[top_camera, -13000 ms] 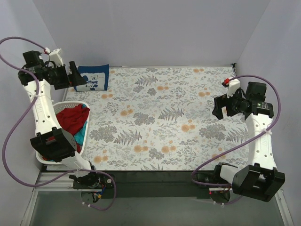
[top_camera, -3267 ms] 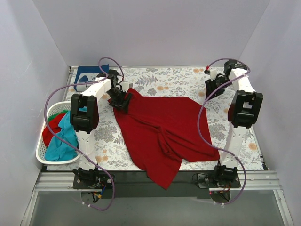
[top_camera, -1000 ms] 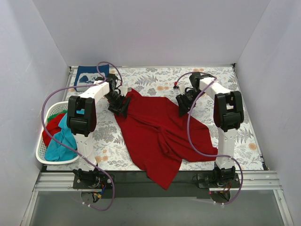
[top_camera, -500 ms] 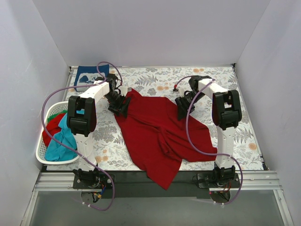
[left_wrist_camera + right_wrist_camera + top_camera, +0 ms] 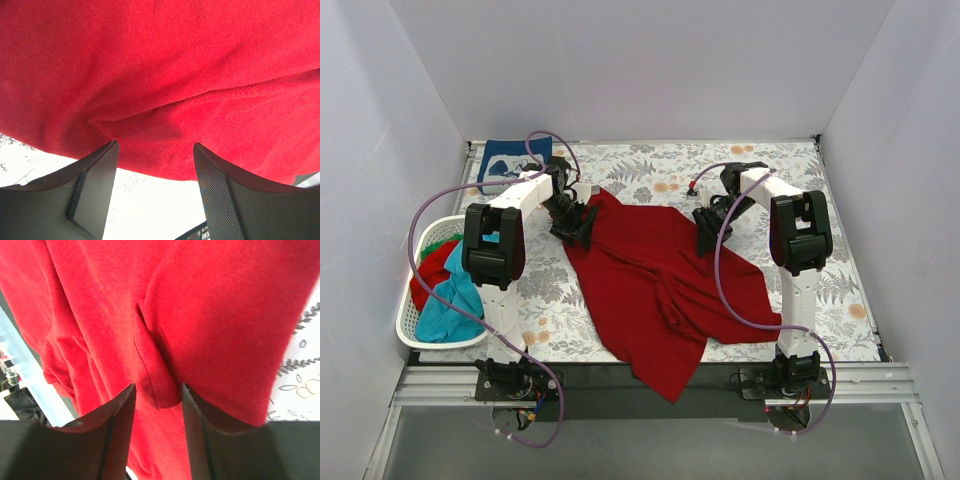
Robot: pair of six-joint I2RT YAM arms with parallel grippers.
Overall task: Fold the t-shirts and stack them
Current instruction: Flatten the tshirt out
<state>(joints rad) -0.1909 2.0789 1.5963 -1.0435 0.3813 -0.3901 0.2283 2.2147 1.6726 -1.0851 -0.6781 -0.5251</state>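
Pale grey walls close in a bench (image 5: 850, 310) covered with a floral cloth (image 5: 650, 170), and the dark red t-shirt (image 5: 660, 270) you are working on lies spread across its middle, rumpled, with its near end hanging over the front edge of the bench. Your left end effector (image 5: 575, 225) sits low at the shirt's far left edge. In the left wrist view its fingers (image 5: 95, 190) stand well apart, straddling the hem, with a pucker of red cloth at one tip and floral cloth showing in the gap. Your right end effector (image 5: 708, 228) is down on the shirt's far right part. In the right wrist view its fingers (image 5: 117, 435) flank a narrow fold of cloth that fills the space between them, and I cannot tell whether they are clamping it. A folded navy blue t-shirt (image 5: 510, 160) with white print lies at the far left corner, apart from the red one. The white laundry basket (image 5: 408, 325) on the left end of the bench holds a teal t-shirt (image 5: 455, 305) draped over its rim, a red t-shirt (image 5: 430, 270) and a bit of green cloth (image 5: 440, 238).
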